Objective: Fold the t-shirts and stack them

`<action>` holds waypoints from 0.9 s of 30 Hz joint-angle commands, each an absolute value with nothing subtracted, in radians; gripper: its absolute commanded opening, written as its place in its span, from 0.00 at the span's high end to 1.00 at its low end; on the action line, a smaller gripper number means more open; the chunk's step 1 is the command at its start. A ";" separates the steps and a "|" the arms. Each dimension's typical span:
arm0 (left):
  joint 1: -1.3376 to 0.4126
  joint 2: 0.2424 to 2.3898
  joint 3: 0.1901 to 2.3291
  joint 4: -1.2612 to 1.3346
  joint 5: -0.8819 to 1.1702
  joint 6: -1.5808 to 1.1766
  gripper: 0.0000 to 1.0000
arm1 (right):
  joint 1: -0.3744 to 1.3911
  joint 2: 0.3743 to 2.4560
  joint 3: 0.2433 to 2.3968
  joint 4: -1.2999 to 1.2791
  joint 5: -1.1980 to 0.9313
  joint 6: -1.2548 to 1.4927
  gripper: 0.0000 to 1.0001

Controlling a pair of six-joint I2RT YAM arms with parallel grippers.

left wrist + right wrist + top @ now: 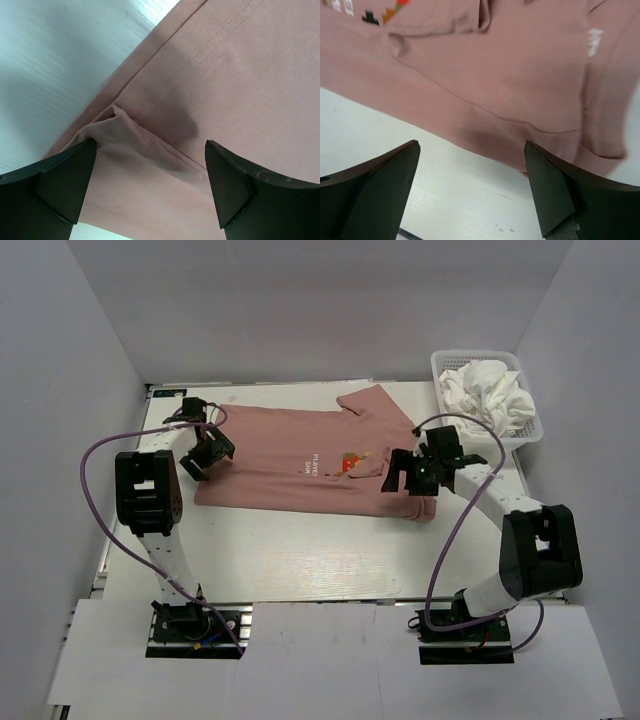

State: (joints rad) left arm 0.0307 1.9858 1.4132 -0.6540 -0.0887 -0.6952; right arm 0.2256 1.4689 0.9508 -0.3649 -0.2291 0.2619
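Note:
A dusty pink t-shirt [300, 455] lies spread on the white table, chest graphic [351, 462] and white text facing up, its near side folded over. My left gripper [205, 455] is open just above the shirt's left edge; the left wrist view shows its fingers [60, 185] astride a hem fold of pink cloth [210, 95]. My right gripper [415, 480] is open above the shirt's near right corner; in the right wrist view the pink cloth [510, 75] edge lies between the fingers [550, 195]. White t-shirts [487, 392] are bundled in the basket.
A white plastic mesh basket [535, 425] stands at the far right of the table, near the right wall. Purple cables loop from both arms. The table's near edge [320, 602] lies in front of the arm bases.

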 commanded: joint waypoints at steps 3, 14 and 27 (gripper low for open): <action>0.037 1.948 1.374 -0.698 -0.094 -0.684 0.00 | 0.222 1.537 0.851 -0.287 -0.261 0.336 0.10; 0.037 1.875 1.194 -0.712 -0.124 -0.709 0.00 | 0.213 1.482 0.573 -0.305 -0.218 0.526 0.10; 0.037 1.525 1.043 -0.836 -0.178 -0.790 0.00 | 0.239 0.950 0.581 -0.681 -0.172 0.539 0.10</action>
State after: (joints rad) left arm 0.0307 1.6238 0.9852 -0.7860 -0.1467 -0.7647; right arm 0.2272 1.0096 0.4892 -0.5205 -0.2081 0.5678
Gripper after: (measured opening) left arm 0.995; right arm 0.904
